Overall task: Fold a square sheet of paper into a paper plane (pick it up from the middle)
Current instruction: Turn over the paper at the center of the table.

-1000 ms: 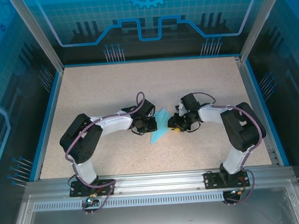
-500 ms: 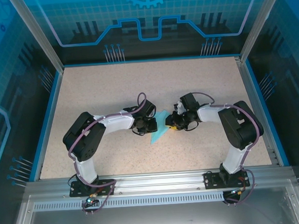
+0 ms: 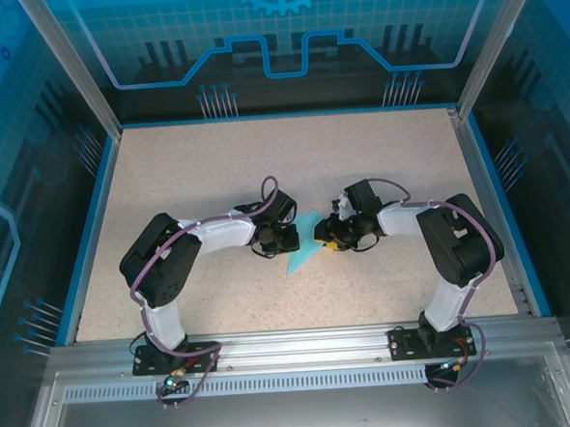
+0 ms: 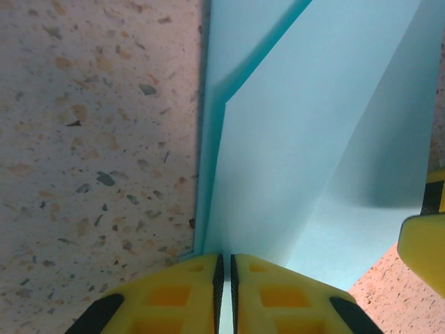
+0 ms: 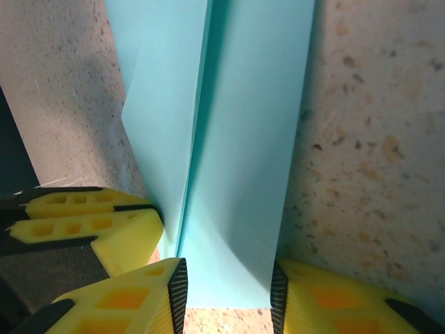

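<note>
You had the left gripper on the left side of the folded paper, slightly open over its creased edge, while the paper lay mid-table and the right gripper, on the paper's right side, stood partly open astride one end.

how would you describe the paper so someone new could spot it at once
On the speckled beige table, look at the middle, where the left tool and right tool meet. The folded paper lies between them: a flat, pale turquoise, pointed shape, set apart by its plain colour from the black-and-yellow tools either side.
</note>
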Robot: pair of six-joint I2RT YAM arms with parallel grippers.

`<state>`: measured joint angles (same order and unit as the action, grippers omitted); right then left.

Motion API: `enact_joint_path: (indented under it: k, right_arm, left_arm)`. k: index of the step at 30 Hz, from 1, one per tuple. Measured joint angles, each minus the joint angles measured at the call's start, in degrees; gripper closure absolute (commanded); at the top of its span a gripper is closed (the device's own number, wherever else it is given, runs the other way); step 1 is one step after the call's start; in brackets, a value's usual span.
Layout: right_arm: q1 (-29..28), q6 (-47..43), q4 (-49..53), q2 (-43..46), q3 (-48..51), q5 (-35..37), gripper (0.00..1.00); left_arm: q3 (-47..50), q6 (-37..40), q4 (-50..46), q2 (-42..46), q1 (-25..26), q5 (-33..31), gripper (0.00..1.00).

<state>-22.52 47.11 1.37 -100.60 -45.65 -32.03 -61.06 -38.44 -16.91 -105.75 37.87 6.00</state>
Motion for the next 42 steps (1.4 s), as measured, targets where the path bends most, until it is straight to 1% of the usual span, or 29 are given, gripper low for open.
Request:
enact_joint_path:
  k: [4, 7, 11, 14, 22, 31, 42]
  right_arm:
    - [-0.17, 1.64, -2.19, 0.33, 0.98, -0.50, 0.60]
    - [-1.11, 3.17, -3.23, 0.42, 1.36, -0.59, 0.57]
    - [-2.34, 4.81, -3.98, 1.09, 1.84, -0.35, 0.56]
    - [-3.32, 5.88, -4.07, 1.38, 1.84, 0.09, 0.56]
    - [-3.43, 8.98, -5.79, 1.38, 1.40, 2.29, 0.56]
    - [-3.56, 9.68, -5.42, -0.52, -2.71, 3.37, 0.59]
    - [-4.44, 9.42, -4.61, -3.56, -3.82, 3.37, 0.62]
  left_arm:
    - [0.02, -0.17, 0.04, 0.00, -0.63, 0.79, 0.85]
    - [0.13, -0.22, 0.26, 0.00, -1.38, 1.66, 0.85]
    - [0.35, -0.46, 0.83, 0.00, -2.21, 2.93, 0.84]
    - [0.83, -0.61, 1.57, 0.00, -2.71, 3.78, 0.84]
    - [2.56, -1.92, 4.07, 0.52, -3.17, 5.05, 0.83]
    - [3.82, -2.14, 4.74, 1.88, -3.28, 5.25, 0.82]
    - [5.09, -2.60, 5.14, 3.28, -4.33, 5.53, 0.80]
